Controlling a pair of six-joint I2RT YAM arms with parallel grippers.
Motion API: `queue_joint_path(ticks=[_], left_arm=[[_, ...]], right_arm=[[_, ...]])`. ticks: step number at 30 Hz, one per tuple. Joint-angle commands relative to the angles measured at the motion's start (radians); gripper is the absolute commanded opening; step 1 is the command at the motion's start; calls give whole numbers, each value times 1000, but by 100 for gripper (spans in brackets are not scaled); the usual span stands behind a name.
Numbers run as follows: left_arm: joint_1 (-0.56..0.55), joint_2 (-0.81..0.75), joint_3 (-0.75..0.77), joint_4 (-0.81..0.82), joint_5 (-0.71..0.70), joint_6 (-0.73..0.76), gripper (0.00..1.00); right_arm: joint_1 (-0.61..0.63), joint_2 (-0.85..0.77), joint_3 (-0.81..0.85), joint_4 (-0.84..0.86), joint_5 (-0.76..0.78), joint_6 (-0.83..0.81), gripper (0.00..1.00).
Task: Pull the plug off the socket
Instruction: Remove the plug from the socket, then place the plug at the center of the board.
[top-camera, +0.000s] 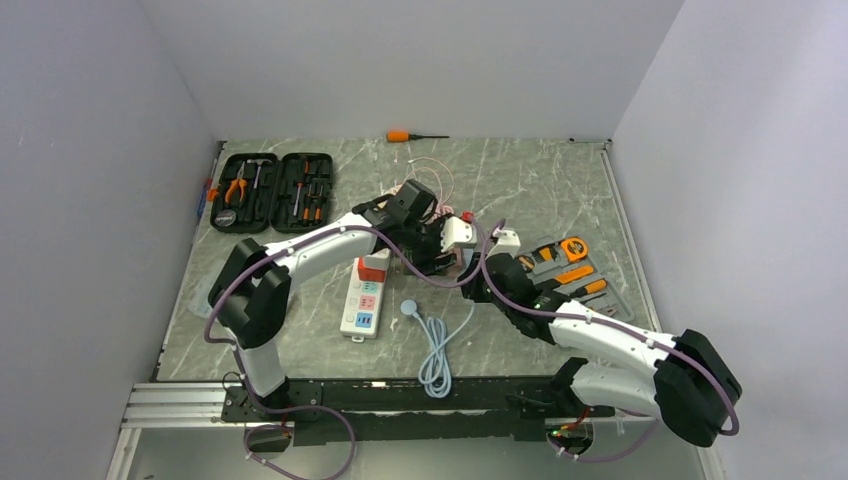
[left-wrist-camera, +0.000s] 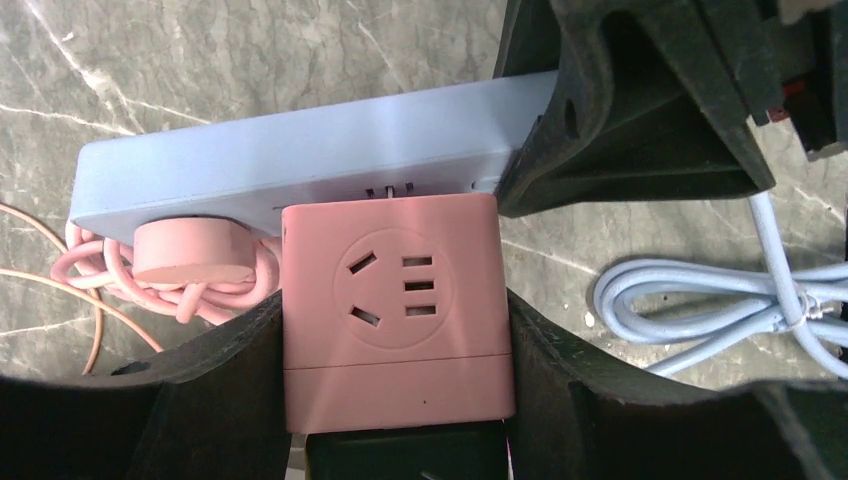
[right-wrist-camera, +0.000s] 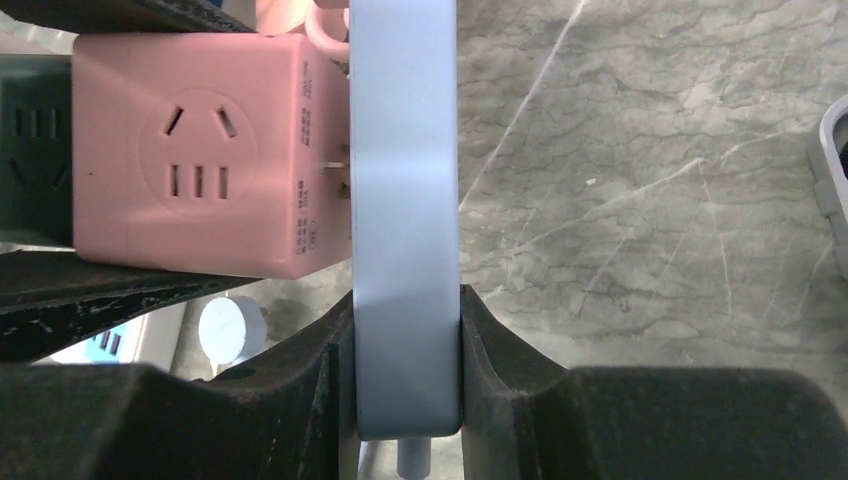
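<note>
From above, found the left pincer (top-camera: 445, 250) and the right pincer (top-camera: 478, 272) tip to tip over the middle of the table (top-camera: 560, 190), just beyond a spare power strip (top-camera: 365, 296) and a coiled light blue cable (top-camera: 435, 345). Could not make out either grasp from up there.

Through the left wrist camera, saw that pincer clamped on the pink cube plug (left-wrist-camera: 398, 300), with fingers (left-wrist-camera: 225, 385) pressed to its two side faces. Found the socket strip (left-wrist-camera: 300, 150) straight ahead of the pincer, its long axis crosswise to the fingers, with the plug seated on its broad face. Noted metal prongs (left-wrist-camera: 390, 189) showing in a thin gap between plug and strip, and a bundled pink cord (left-wrist-camera: 215, 290) to the pincer's left, against the strip.

Through the right wrist camera, saw that pincer closed on the socket strip across its thin dimension, at the near end, with the long axis running straight out ahead along the fingers. Placed the plug to this pincer's left, prongs bridging sideways into the strip.

Judged the plug partly drawn, not free. Judged the pull to belong to the left pincer, straight back toward its own wrist along the prong axis, square to the strip's long axis, with the right pincer bracing the strip. Feared bent prongs from any tilt.
</note>
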Motion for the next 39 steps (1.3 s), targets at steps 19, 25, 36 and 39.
queue_joint_path(ticks=[19,25,36,39], left_arm=[[-39,70,76,-157,-9,57,14],[-59,166,111,-121,-43,34,44],[-70,172,155,-135,22,-18,99],[-48,150,221,-159,49,-49,99]], right_arm=[[-46,-142,-173,122,22,34,0],[-49,-248,-224,140,23,26,0],[-52,-248,-212,148,12,5,0],[-51,-274,-208,151,-2,-10,0]])
